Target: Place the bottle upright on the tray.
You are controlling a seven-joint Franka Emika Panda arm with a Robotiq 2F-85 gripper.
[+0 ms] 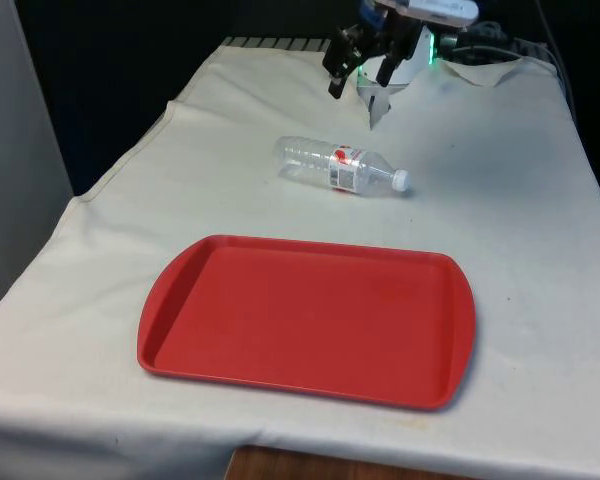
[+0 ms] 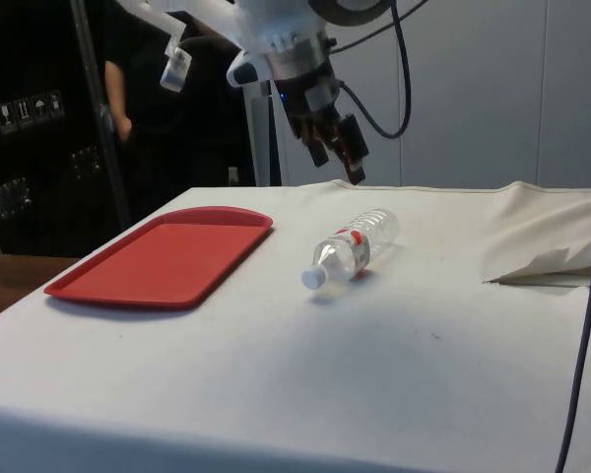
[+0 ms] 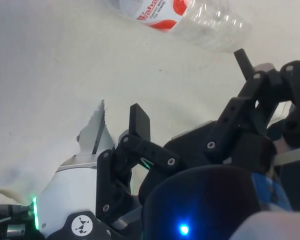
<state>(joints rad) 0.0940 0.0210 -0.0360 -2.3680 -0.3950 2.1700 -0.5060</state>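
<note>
A clear plastic bottle with a red and white label and a white cap lies on its side on the white cloth, cap towards the front view's right. The side view has the bottle to the right of the tray. A flat red tray with nothing on it sits nearer the front edge; in the side view the tray lies to the bottle's left. My gripper hangs in the air above and behind the bottle, open and holding nothing. The wrist view has the gripper spread wide, with the bottle beyond its fingertips.
A torn gap in the cloth lies behind the bottle, at the robot's base. Rumpled cloth lies at the side view's right, where a black cable hangs down. A person in dark clothes stands beyond the tray.
</note>
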